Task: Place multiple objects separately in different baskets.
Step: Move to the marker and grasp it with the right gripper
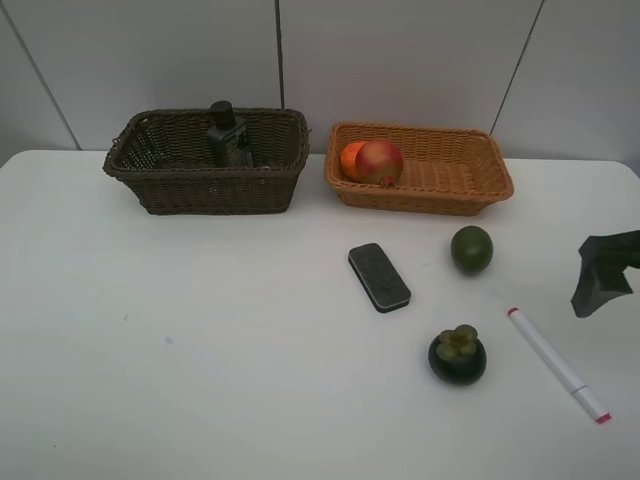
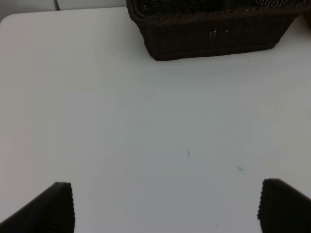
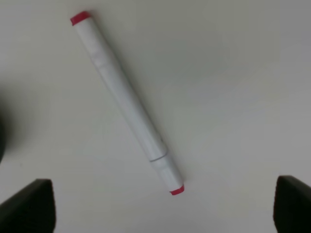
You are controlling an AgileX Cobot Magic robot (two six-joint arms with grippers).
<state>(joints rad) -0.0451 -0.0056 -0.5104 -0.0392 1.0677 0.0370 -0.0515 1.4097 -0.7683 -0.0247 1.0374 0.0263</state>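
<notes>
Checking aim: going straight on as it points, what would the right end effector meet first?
Probably the white marker, lying flat on the table right ahead of it; depth is hard to judge.

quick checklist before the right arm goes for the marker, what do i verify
1. right gripper open and empty: ok
2. marker lying free on the table, nothing touching it: ok
3. marker between the jaws in the right wrist view: ok, but diagonal
4. gripper height above the marker: cannot tell
5. left gripper open, away from the marker: ok
6. dark basket has room beside the pump bottle: ok
</notes>
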